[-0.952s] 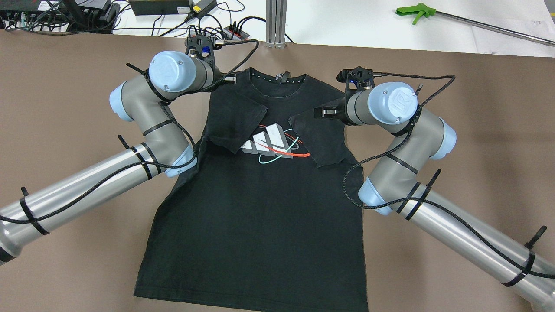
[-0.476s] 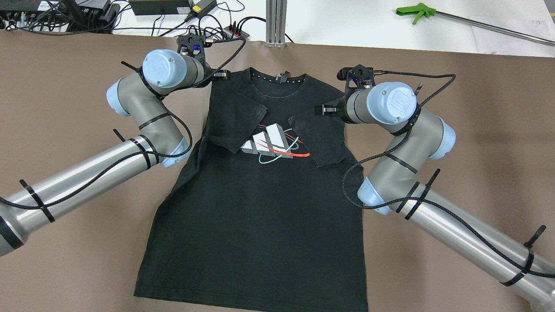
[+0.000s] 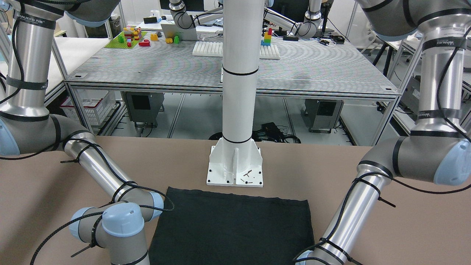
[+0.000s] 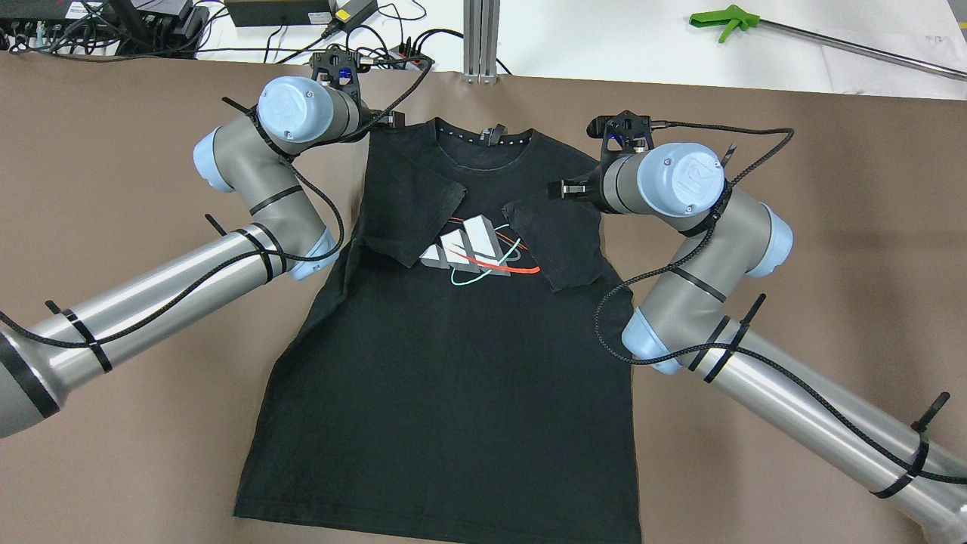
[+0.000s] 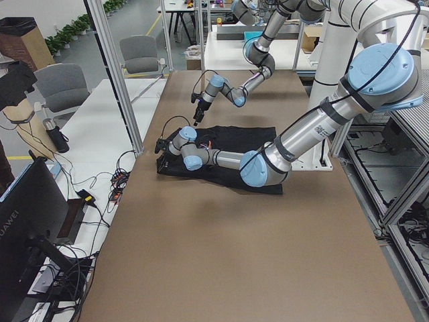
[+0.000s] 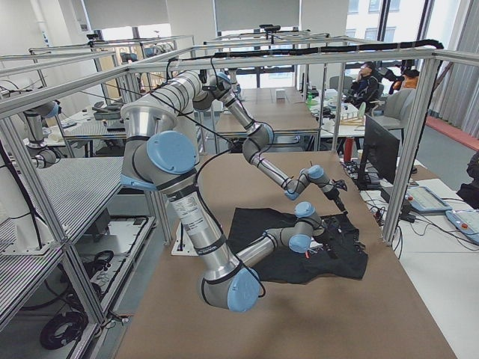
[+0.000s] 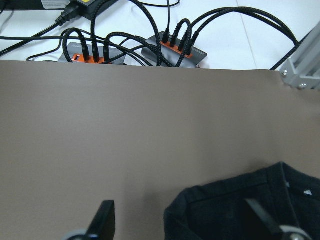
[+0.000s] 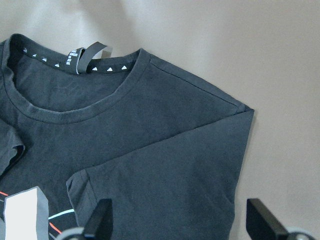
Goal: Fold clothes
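Sleeves point(image 4: 412, 208) look folded in across chest of black T-shirt point(image 4: 446, 363), flat on brown table point(image 4: 113, 189); left gripper point(image 4: 389, 119) & right gripper point(image 4: 565, 189) hover at its shoulders, jaws apart & empty, so next prob. pinch both shoulders, carry toward hem.

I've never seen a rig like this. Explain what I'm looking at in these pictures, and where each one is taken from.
Two robot arms work at a brown table. One picture looks down from behind the robot, one faces it across the table, two look along the table from its ends, and two come from cameras on the wrists. A black T-shirt with a printed logo lies flat, both sleeves folded inward onto the chest. The left end effector, the arm's two-finger grasping part, is over one shoulder corner; the right end effector is over the opposite folded sleeve. Both are open and hold nothing.
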Robot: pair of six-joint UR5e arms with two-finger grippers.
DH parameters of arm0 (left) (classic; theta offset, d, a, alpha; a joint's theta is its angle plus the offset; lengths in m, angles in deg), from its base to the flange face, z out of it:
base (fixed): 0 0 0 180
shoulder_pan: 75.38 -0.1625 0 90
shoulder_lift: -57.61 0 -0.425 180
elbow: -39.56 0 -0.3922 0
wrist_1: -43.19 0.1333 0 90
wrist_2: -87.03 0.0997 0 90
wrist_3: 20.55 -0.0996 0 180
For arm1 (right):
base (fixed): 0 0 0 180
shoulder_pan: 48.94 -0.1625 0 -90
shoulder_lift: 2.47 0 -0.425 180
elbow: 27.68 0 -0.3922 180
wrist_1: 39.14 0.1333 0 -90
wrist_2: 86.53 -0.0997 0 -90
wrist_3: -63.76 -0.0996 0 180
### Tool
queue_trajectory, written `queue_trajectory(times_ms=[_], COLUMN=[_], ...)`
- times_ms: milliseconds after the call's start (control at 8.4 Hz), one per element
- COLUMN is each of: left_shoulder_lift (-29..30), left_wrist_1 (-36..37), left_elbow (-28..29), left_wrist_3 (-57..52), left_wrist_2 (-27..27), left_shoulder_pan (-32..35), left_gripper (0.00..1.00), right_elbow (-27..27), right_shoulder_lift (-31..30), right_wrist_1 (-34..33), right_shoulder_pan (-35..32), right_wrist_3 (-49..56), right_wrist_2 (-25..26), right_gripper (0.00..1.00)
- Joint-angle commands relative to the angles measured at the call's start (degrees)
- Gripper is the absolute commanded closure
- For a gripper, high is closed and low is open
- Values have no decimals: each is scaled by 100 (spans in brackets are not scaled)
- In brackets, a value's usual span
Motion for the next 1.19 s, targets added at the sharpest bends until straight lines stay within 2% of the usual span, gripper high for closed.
queue_trajectory(times_ms=[0, 476, 714, 833, 1071], left_shoulder_lift=[83, 92, 109, 136, 136], left_wrist_1=[-20, -257, -249, -240, -231], left_elbow=[213, 415, 371, 371, 388], left_wrist_3=[0, 9, 9, 0, -44], left_wrist_2=[4, 57, -48, -110, -110], left_shoulder_pan=[6, -90, -82, -56, -47], left_gripper=[28, 31, 81, 97, 100], right_elbow=[0, 0, 0, 9, 44], right_shoulder_lift=[10, 10, 10, 10, 28], right_wrist_1=[0, 0, 0, 0, 9], right_shoulder_pan=[18, 18, 18, 18, 18], right_wrist_3=[0, 9, 9, 9, 9], right_wrist_2=[7, 7, 16, 77, 86], right_gripper=[6, 6, 6, 6, 6])
